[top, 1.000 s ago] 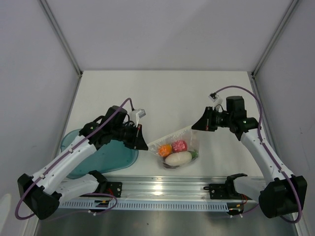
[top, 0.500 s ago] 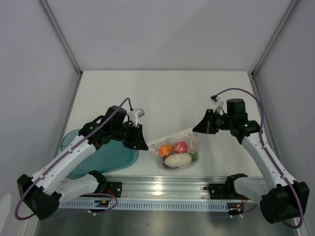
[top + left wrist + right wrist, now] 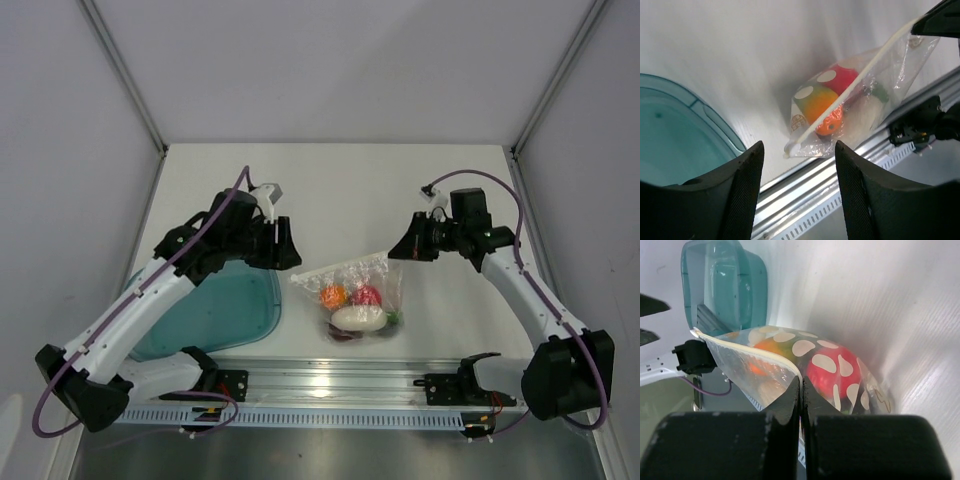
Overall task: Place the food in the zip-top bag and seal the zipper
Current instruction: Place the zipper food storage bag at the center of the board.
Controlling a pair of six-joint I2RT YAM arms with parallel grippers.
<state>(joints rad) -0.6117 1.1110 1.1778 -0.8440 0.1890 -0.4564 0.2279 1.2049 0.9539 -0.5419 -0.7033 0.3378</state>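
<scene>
— Near the front edge of the table (image 3: 330,190), what is in the zip-top bag (image 3: 375,275)?
— It has food (image 3: 825,102) in it: an orange piece (image 3: 333,296), a red piece, a white oblong piece (image 3: 360,318) and a green bit (image 3: 392,317). A teal tray (image 3: 215,320) lies to its left.
— Who holds the bag?
— The right gripper (image 3: 398,252) reaches in from the right and pinches the bag's top right corner, fingers tight together. The left gripper (image 3: 290,258) hangs just beside the bag's left corner and is not touching it. Its fingers (image 3: 740,190) stand wide apart with nothing between them.
— Which way does the bag lie?
— Its zipper (image 3: 855,85) runs left to right along the top and slants up to the right gripper. The food sags at the bottom, toward the arms' bases.
</scene>
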